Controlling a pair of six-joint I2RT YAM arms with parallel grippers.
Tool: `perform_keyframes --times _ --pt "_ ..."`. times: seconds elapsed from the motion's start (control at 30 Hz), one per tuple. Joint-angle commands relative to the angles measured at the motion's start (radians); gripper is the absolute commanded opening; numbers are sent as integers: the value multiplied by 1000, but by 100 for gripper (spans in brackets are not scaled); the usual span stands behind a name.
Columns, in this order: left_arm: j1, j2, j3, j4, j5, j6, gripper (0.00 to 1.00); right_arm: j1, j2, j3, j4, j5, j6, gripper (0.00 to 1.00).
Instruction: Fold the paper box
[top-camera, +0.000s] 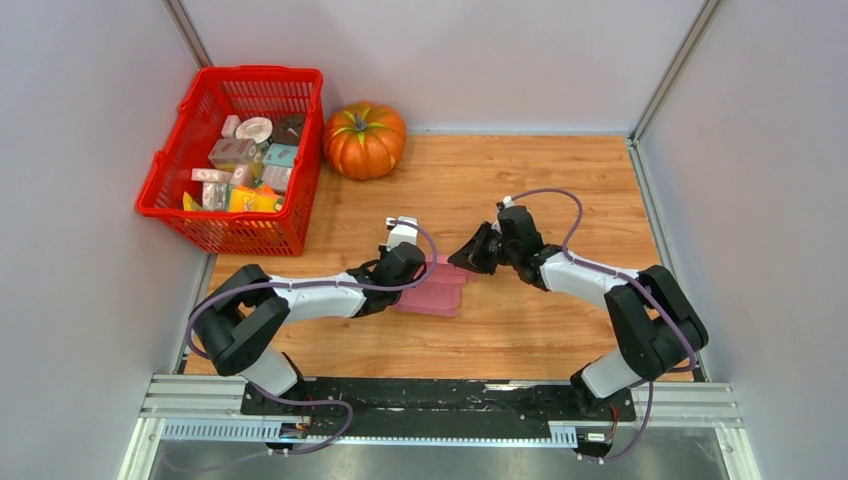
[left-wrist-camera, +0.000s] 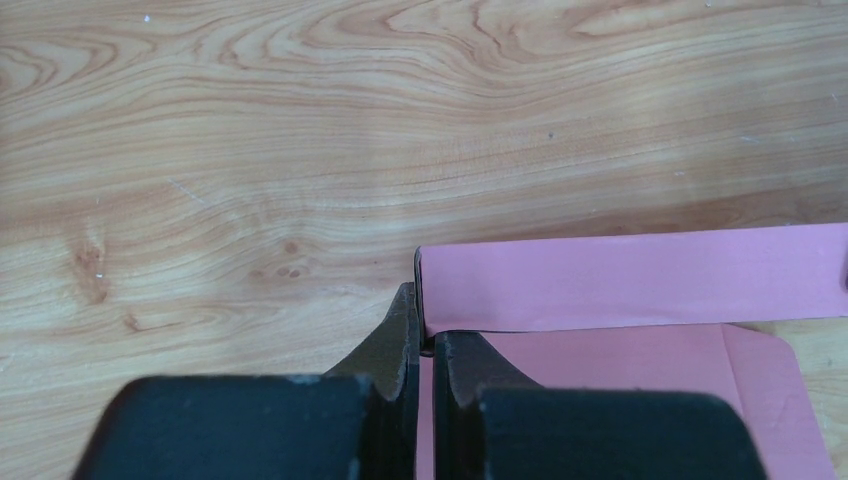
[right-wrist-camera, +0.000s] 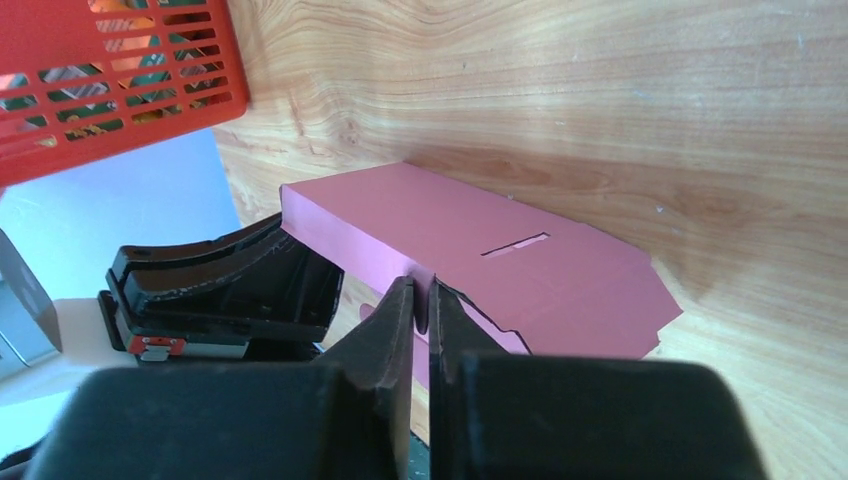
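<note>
The paper box (top-camera: 440, 288) is a pink card piece lying partly folded on the wooden table between the two arms. My left gripper (top-camera: 420, 268) is at its left edge. In the left wrist view the left gripper (left-wrist-camera: 425, 335) is shut on that edge, where a long pink wall (left-wrist-camera: 630, 275) stands up from the flat sheet. My right gripper (top-camera: 460, 260) is at the box's far right corner. In the right wrist view the right gripper (right-wrist-camera: 423, 300) is shut on a small pink flap, beside a slotted panel (right-wrist-camera: 500, 250).
A red basket (top-camera: 255, 72) of small packages stands at the back left, with an orange pumpkin (top-camera: 364, 140) next to it. Grey walls close in the table on both sides. The left gripper's black body (right-wrist-camera: 230, 290) shows in the right wrist view.
</note>
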Motion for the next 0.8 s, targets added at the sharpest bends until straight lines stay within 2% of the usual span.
perform_keyframes --times 0.0,0.07,0.2,0.3,0.37,0.47,0.5,0.6,0.67,0.77 --pt "-4 -33 -26 3 -3 -20 0 0 -25 -5 49 46 -106 3" --pt "-3 -39 -29 3 -7 -25 0 1 -70 -5 -2 81 -197 5" --pt "-4 -46 -37 0 -7 -38 0 17 -180 -28 -126 176 -329 46" --pt "-3 -50 -41 -1 -4 -46 0 52 -251 -79 -169 253 -375 49" --pt "-4 -52 -44 -3 -10 -46 0 90 -268 -108 -169 297 -381 49" --pt "-4 -58 -46 -7 -15 -48 0 156 -248 -108 -143 345 -387 38" --pt "-3 -58 -46 -7 -17 -51 0 175 -237 -101 -139 359 -391 24" --pt "-4 -52 -46 -9 -12 -57 0 238 -181 -56 -149 460 -404 6" --pt "-3 -50 -46 -9 -7 -58 0 248 -132 -35 -180 529 -404 1" --pt "-4 -55 -46 -13 -11 -57 0 250 -72 -13 -212 604 -397 0"
